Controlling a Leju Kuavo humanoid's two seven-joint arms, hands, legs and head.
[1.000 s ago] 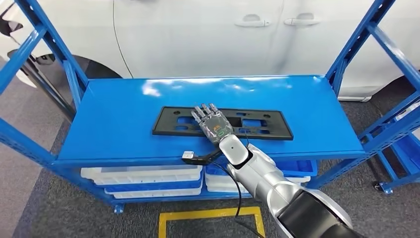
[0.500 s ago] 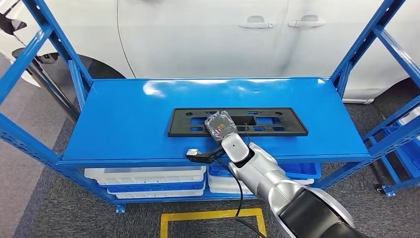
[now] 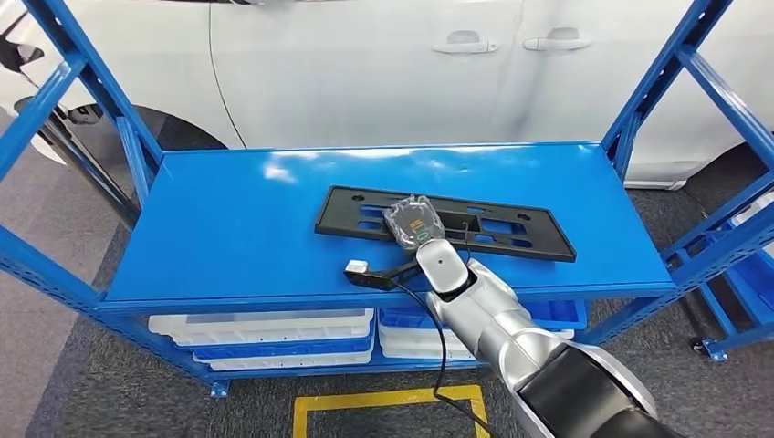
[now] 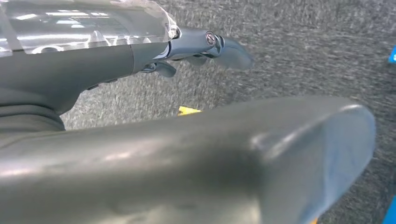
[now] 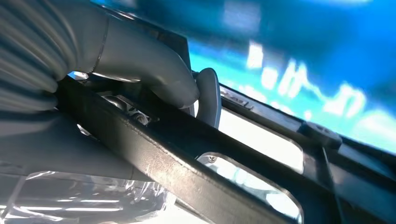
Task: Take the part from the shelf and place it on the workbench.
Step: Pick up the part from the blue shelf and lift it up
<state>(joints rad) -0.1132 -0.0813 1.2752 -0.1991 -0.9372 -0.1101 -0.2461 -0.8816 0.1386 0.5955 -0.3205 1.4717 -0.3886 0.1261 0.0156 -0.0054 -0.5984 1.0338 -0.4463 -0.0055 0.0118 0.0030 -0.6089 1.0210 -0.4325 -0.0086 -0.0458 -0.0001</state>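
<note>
The part [image 3: 511,234] is a long flat black frame with cut-outs, lying slightly askew on the blue shelf top [image 3: 228,228]. My right hand [image 3: 415,224] grips it near its middle, fingers curled over the near edge. In the right wrist view the thumb [image 5: 140,60] presses over the black bar [image 5: 187,179] with darker fingers behind it. My left hand [image 4: 140,144] hangs above grey carpet, fingers [image 4: 219,44] apart and holding nothing.
Slanted blue uprights [image 3: 100,100] [image 3: 653,87] frame the shelf on both sides. A white car [image 3: 383,64] stands close behind it. White and blue bins [image 3: 265,333] sit on the lower level. A yellow floor marking [image 3: 383,401] lies in front.
My right hand's fingers, flat on the part a second ago, have curled around it. The part has turned, its right end swinging toward the shelf's front edge.
</note>
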